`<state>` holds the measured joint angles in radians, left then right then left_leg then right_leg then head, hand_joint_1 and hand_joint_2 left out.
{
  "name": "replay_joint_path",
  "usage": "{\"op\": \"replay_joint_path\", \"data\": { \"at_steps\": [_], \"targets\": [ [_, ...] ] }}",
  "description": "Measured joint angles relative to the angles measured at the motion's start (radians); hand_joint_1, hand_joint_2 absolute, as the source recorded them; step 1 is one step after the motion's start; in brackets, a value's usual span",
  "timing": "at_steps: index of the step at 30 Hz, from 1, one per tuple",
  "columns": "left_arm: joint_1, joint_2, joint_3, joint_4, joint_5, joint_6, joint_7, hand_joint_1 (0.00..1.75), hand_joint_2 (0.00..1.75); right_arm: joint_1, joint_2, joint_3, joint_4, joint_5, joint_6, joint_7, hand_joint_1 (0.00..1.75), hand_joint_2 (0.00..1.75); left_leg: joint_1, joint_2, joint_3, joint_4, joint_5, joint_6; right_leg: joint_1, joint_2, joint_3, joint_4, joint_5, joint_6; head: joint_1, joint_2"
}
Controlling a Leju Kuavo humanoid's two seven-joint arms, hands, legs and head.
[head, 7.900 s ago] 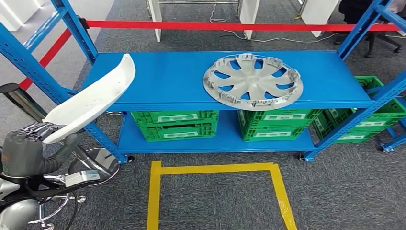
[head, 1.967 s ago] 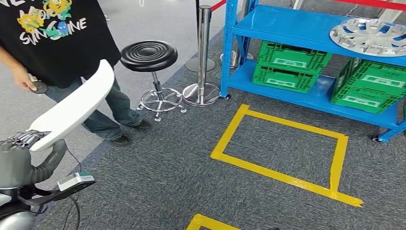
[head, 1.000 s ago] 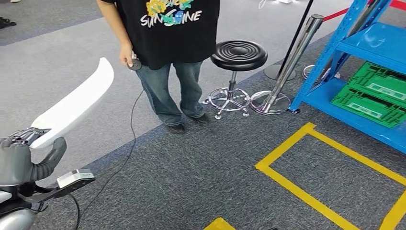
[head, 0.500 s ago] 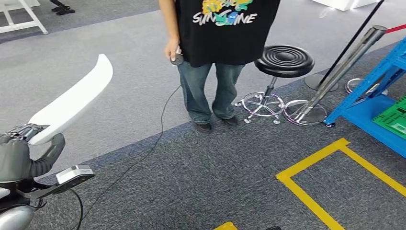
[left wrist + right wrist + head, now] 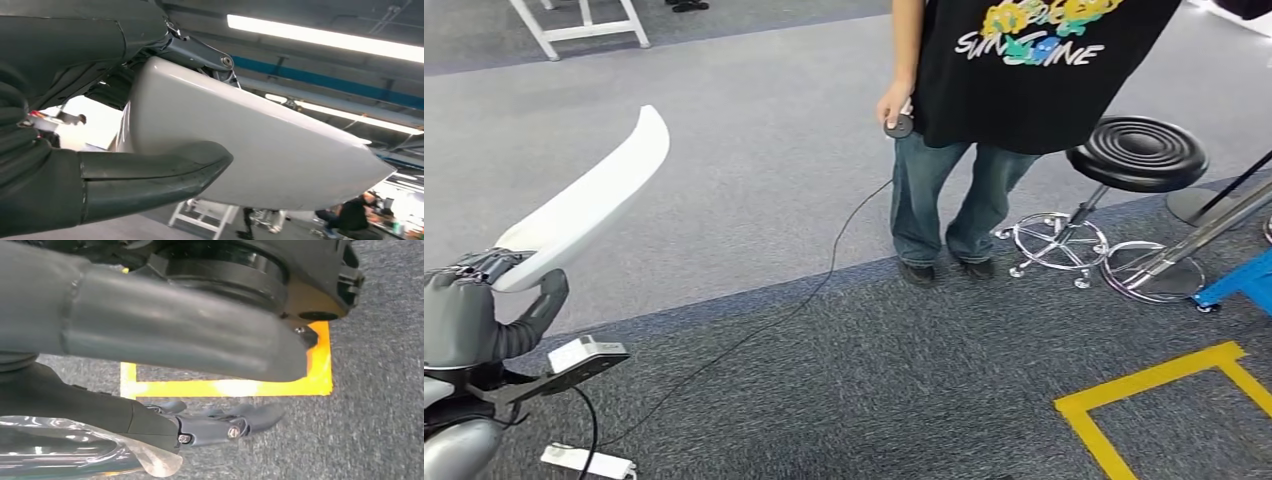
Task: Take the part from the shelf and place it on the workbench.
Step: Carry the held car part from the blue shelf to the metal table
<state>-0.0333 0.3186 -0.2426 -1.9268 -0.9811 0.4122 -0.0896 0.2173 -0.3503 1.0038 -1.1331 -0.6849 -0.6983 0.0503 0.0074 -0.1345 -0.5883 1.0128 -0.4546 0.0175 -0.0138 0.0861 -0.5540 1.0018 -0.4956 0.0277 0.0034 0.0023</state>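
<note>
The part is a long, curved white panel (image 5: 584, 205) rising up and away from my left hand (image 5: 469, 320), which grips its lower end at the left edge of the head view. Seen close in the left wrist view, the grey thumb (image 5: 150, 175) lies along one face of the white panel (image 5: 260, 150) while darker fingers press the other. My right hand (image 5: 165, 335) hangs over the dark carpet with nothing in it, its fingers (image 5: 225, 425) stretched out.
A person (image 5: 984, 100) in a black T-shirt and jeans stands ahead, holding a small black device (image 5: 902, 125) whose cable (image 5: 754, 330) trails over the floor. A black stool (image 5: 1136, 155), a chrome post base (image 5: 1159, 270), yellow floor tape (image 5: 1144, 385) and a blue shelf foot (image 5: 1244, 285) are to the right.
The camera has turned left: the shelf, stool and person have slid right across the picture. My left hand still holds the white panel in the same pose.
</note>
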Motion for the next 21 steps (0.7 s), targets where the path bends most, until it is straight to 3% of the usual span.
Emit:
{"op": "replay_joint_path", "data": {
  "at_steps": [1, 2, 4, 6, 8, 9, 11, 13, 15, 16, 17, 18, 19, 21],
  "targets": [
    [-0.001, 0.0, -0.001, 0.0, 0.0, 0.0, 0.0, 1.75, 1.75, 0.0, 0.0, -0.003, -0.002, 0.002, -0.001, 0.002, 0.0, 0.0, 0.003, -0.013, -0.004, -0.001, 0.002, -0.007, 0.001, -0.012, 0.005, -0.004, -0.001, -0.004, 0.0, 0.0],
    [0.0, 0.0, -0.001, 0.0, 0.0, 0.0, 0.0, 1.75, 1.75, 0.0, 0.0, -0.006, -0.003, 0.003, -0.001, 0.003, 0.0, 0.0, 0.004, -0.011, -0.006, 0.001, 0.002, -0.013, 0.001, -0.025, 0.006, -0.007, 0.001, -0.009, 0.0, 0.0],
    [-0.001, 0.001, -0.001, 0.0, 0.0, 0.002, -0.002, 1.75, 1.75, 0.004, 0.0, -0.01, -0.007, 0.005, 0.001, 0.001, 0.0, 0.0, 0.001, 0.038, -0.026, 0.043, -0.025, -0.021, 0.0, -0.053, 0.013, -0.013, 0.004, -0.021, -0.003, 0.0],
    [-0.005, 0.001, -0.003, 0.001, 0.0, 0.003, -0.003, 1.75, 1.75, 0.01, 0.0, -0.012, -0.009, 0.006, 0.002, 0.0, 0.0, 0.0, 0.0, 0.102, -0.08, 0.159, -0.087, -0.029, 0.003, -0.083, 0.017, -0.014, 0.001, -0.028, -0.005, 0.0],
    [-0.006, 0.0, -0.006, 0.002, -0.002, 0.001, -0.002, 1.75, 1.75, 0.013, 0.0, -0.014, -0.009, 0.006, 0.004, 0.002, 0.0, 0.0, 0.002, 0.121, -0.133, 0.268, -0.126, -0.034, 0.006, -0.114, 0.019, -0.014, -0.004, -0.032, -0.005, 0.0],
    [-0.006, 0.0, -0.008, 0.002, -0.003, 0.0, -0.001, 1.75, 1.75, 0.013, 0.0, -0.016, -0.01, 0.006, 0.004, 0.004, 0.0, 0.0, 0.003, 0.124, -0.138, 0.278, -0.12, -0.034, 0.007, -0.128, 0.02, -0.014, -0.007, -0.032, -0.006, 0.0],
    [-0.005, 0.0, -0.008, 0.003, -0.004, 0.002, -0.001, 1.75, 1.75, 0.013, 0.0, -0.02, -0.01, 0.008, 0.006, 0.004, 0.0, 0.0, 0.002, 0.141, -0.088, 0.184, -0.06, -0.03, 0.009, -0.155, 0.028, -0.014, -0.013, -0.029, -0.006, 0.0],
    [-0.007, 0.0, -0.008, 0.003, -0.004, 0.004, -0.003, 1.75, 1.75, 0.014, 0.0, -0.024, -0.012, 0.011, 0.009, 0.002, 0.0, 0.0, -0.009, 0.196, -0.019, 0.055, -0.015, -0.017, 0.014, -0.179, 0.038, -0.013, -0.022, -0.022, -0.005, 0.0],
    [-0.01, 0.0, -0.009, 0.003, -0.004, 0.002, -0.003, 1.75, 1.75, 0.013, 0.0, -0.028, -0.013, 0.014, 0.011, 0.003, 0.0, 0.0, -0.02, 0.222, 0.003, 0.007, -0.011, -0.002, 0.018, -0.202, 0.045, -0.013, -0.03, -0.013, -0.004, 0.0],
    [-0.011, 0.0, -0.009, 0.003, -0.004, 0.001, -0.002, 1.75, 1.75, 0.012, 0.0, -0.029, -0.014, 0.015, 0.012, 0.004, 0.0, 0.0, -0.022, 0.209, 0.001, 0.004, -0.009, 0.004, 0.02, -0.215, 0.049, -0.014, -0.033, -0.008, -0.004, 0.0],
    [-0.011, 0.0, -0.008, 0.003, -0.004, 0.0, -0.001, 1.75, 1.75, 0.011, 0.0, -0.03, -0.016, 0.016, 0.013, 0.005, 0.0, 0.0, -0.02, 0.195, 0.002, 0.001, -0.007, 0.009, 0.018, -0.22, 0.05, -0.015, -0.037, -0.003, -0.004, 0.0],
    [-0.012, 0.001, -0.008, 0.003, -0.005, 0.0, 0.0, 1.75, 1.75, 0.011, 0.0, -0.03, -0.019, 0.017, 0.013, 0.005, 0.0, 0.0, -0.017, 0.183, 0.004, -0.004, -0.005, 0.013, 0.015, -0.205, 0.049, -0.008, -0.045, 0.002, -0.004, 0.0],
    [-0.013, 0.001, -0.008, 0.003, -0.006, 0.0, 0.001, 1.75, 1.75, 0.011, 0.0, -0.031, -0.021, 0.018, 0.014, 0.005, 0.0, 0.0, -0.014, 0.17, 0.006, -0.008, -0.002, 0.019, 0.012, -0.177, 0.039, 0.017, -0.062, 0.007, -0.001, 0.0],
    [-0.015, 0.0, -0.009, 0.003, -0.007, 0.001, 0.002, 1.75, 1.75, 0.015, 0.0, -0.031, -0.023, 0.019, 0.015, 0.006, 0.0, 0.0, -0.011, 0.145, 0.008, -0.011, 0.0, 0.026, 0.007, -0.11, -0.018, 0.133, -0.118, 0.014, 0.003, 0.0]
  ]
}}
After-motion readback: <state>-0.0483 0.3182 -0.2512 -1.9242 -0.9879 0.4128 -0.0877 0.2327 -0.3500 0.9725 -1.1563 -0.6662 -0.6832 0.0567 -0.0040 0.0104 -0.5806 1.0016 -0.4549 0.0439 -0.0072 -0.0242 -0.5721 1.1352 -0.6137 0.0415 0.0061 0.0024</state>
